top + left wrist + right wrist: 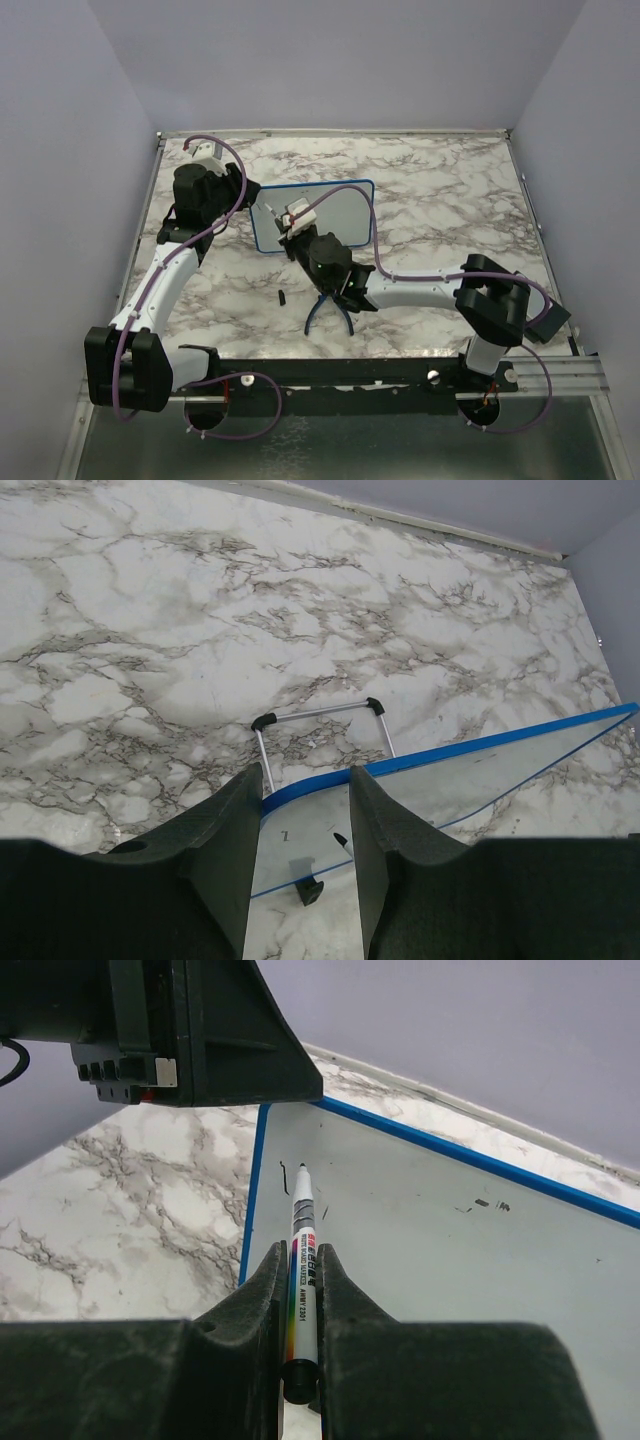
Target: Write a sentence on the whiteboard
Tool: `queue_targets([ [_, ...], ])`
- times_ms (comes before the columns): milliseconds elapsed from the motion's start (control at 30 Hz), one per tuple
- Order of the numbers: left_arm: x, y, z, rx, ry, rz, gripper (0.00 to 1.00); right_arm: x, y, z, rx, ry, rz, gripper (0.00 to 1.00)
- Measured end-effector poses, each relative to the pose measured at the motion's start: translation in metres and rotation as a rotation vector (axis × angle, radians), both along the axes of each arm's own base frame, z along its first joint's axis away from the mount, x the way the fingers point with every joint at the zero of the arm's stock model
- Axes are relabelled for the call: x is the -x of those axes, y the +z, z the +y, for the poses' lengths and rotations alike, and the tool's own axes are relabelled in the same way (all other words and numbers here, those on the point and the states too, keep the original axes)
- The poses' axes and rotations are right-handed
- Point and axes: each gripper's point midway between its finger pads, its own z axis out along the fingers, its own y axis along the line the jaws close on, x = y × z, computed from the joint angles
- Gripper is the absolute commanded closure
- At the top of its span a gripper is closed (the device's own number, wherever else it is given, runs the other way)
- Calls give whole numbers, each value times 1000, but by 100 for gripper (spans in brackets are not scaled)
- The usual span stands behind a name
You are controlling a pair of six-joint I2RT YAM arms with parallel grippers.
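Observation:
The whiteboard, white with a blue frame, stands tilted at the table's middle. It also shows in the left wrist view and in the right wrist view. My right gripper is shut on a white marker, whose black tip is at the board near its left edge. Of the sentence, only one short black stroke shows, also seen in the left wrist view. My left gripper is part shut, its jaws holding the board's top left corner. In the top view the left gripper and right gripper meet at the board's left end.
Blue-handled pliers lie on the marble table in front of the board, under the right arm. A small black cap lies to their left. The board's wire stand and a black foot show. Faint smudges mark the board.

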Motion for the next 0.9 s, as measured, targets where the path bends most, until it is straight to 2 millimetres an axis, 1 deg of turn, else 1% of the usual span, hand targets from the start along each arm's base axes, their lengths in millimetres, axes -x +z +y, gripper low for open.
queue_targets([
  [300, 0, 0, 0, 0, 0, 0, 60, -4, -1, 3, 0, -4, 0, 99],
  [900, 0, 0, 0, 0, 0, 0, 60, -8, -15, 8, 24, -11, 12, 99],
])
